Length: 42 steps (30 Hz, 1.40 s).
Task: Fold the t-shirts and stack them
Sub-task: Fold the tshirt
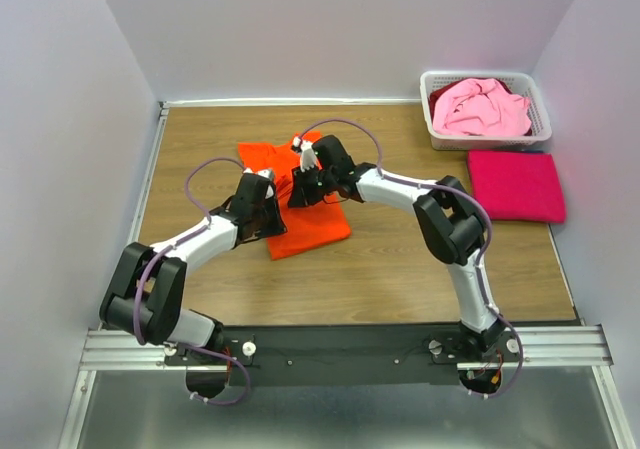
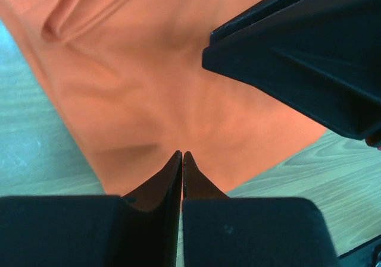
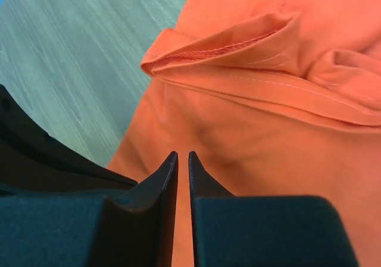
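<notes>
Bright orange soft cloth t-shirt (image 1: 312, 227) lying partly folded mid wooden table (image 1: 400, 279), beneath both grippers
Light, limp, likely to sag; best pinched at a hemmed edge or corner. Left gripper (image 2: 181, 155) pressed together, right gripper (image 3: 183, 155) barely parted, neither visibly pinching cloth

Orange shirt (image 1: 312, 231) middle under left arm (image 1: 205, 237) and right arm (image 1: 400, 189); edges partly off-frame in wrist views; cloth between fingers (image 2: 169, 181) untellable

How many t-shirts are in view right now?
At least 4: orange t-shirt mid-table; magenta t-shirt folded at right, beside the basket; pink and dark red t-shirts bunched inside it, possibly hiding more.
</notes>
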Each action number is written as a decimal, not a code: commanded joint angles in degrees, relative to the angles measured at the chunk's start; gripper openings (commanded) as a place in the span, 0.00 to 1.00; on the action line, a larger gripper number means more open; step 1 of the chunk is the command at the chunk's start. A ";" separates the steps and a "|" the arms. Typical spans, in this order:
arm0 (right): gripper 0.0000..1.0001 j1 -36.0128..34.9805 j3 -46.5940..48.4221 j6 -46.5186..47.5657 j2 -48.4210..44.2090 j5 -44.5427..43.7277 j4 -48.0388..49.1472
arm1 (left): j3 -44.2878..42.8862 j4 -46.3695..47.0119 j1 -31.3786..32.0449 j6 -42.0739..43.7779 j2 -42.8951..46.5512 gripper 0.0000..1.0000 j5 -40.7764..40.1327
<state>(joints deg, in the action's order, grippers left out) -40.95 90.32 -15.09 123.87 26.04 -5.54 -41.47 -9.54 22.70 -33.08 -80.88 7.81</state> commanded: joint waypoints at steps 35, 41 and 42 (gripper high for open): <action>0.37 3.42 28.44 -5.38 16.33 -5.13 4.84 | 8.06 2.68 -4.67 -0.49 6.86 0.10 3.78; 0.39 6.40 4.02 -10.74 -0.19 5.67 8.43 | 9.22 6.81 -7.67 -2.34 9.96 0.10 12.64; 0.39 7.02 -2.63 -12.92 -3.87 9.17 11.14 | 9.30 7.34 -7.67 -2.69 9.43 0.10 14.23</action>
<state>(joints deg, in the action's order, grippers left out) -35.31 100.79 -22.50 129.56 25.08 0.40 -32.67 -5.50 15.00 -34.37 -71.09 13.67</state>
